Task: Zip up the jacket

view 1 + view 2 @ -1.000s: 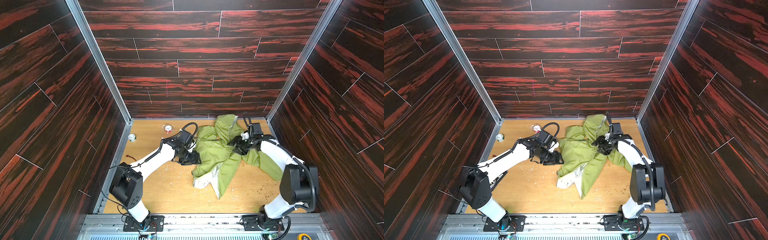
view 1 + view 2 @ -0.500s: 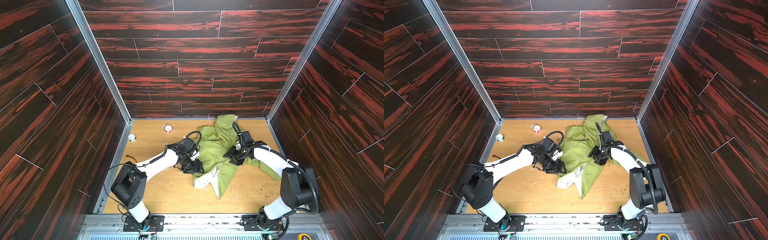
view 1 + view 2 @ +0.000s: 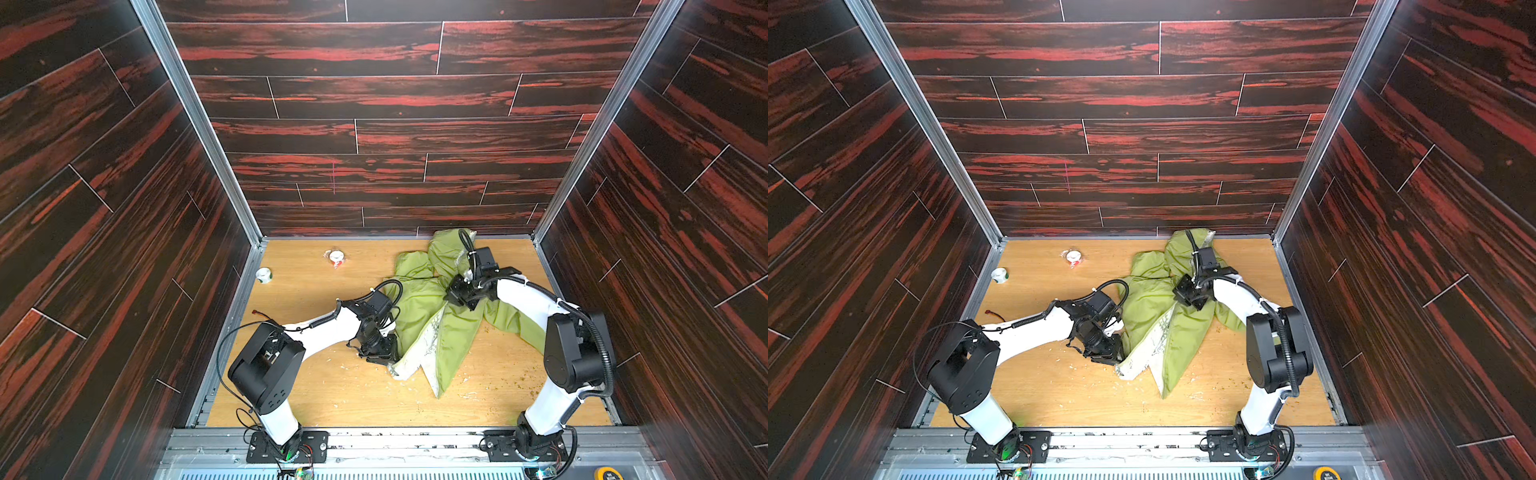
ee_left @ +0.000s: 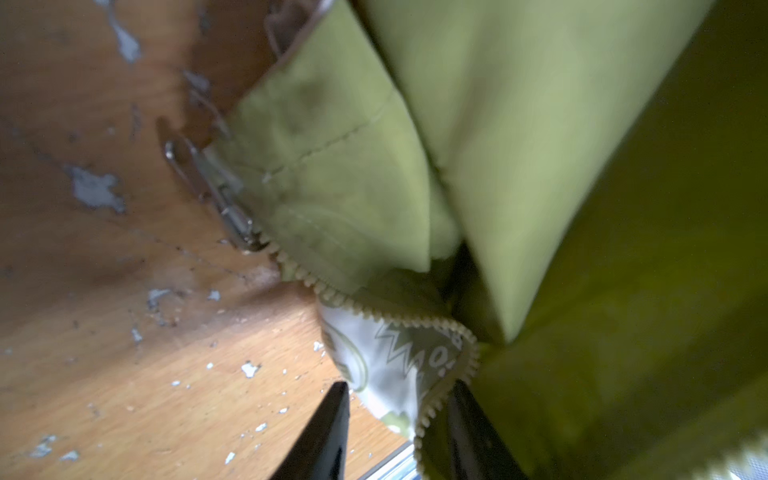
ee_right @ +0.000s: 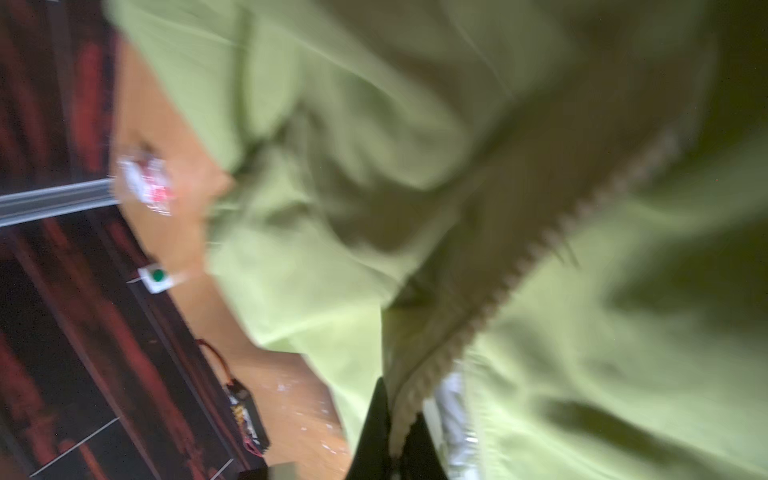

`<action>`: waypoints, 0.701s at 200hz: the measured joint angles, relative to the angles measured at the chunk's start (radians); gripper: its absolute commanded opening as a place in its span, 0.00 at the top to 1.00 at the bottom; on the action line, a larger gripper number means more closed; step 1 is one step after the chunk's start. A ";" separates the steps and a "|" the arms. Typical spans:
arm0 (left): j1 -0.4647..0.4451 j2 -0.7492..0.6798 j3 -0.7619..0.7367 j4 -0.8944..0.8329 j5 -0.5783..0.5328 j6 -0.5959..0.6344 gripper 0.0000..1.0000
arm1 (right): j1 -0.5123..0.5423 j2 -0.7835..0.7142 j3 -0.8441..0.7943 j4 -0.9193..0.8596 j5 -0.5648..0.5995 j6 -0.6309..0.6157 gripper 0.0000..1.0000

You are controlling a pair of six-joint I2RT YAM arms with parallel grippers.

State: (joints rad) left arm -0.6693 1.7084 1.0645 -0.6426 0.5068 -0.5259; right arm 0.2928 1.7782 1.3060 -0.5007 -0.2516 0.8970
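Note:
The lime-green jacket [image 3: 453, 332] [image 3: 1183, 332] lies crumpled on the right half of the wooden floor, with its pale patterned lining showing along the open front edge. My left gripper [image 3: 390, 357] [image 3: 1117, 357] sits at the jacket's lower left edge. In the left wrist view its jaws [image 4: 399, 415] stand apart, with the lining corner and the toothed zipper edge [image 4: 374, 311] between them. The metal zipper slider [image 4: 232, 212] lies on the wood beyond. My right gripper [image 3: 455, 297] [image 3: 1183, 293] is on the jacket's middle, and its jaws [image 5: 399, 415] are shut on the zipper edge.
A small white and red item [image 3: 336, 257] and a white and green one [image 3: 264, 274] lie at the back left. A small red-wired part [image 3: 259, 312] lies by the left wall. Dark panelled walls close in the wooden floor [image 3: 332, 399], which is strewn with pale flecks.
My left gripper slid toward the front along the jacket's left edge and its jaws narrowed. My right gripper moved in over the jacket's middle and shut on the zipper edge.

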 measured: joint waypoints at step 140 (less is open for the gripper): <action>0.042 -0.149 0.066 -0.134 -0.041 0.017 0.38 | -0.168 0.036 0.126 -0.051 -0.045 -0.067 1.00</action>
State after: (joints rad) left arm -0.6270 1.5593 1.1305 -0.7765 0.4660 -0.5091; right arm 0.1249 1.8141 1.4322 -0.5522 -0.2966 0.8299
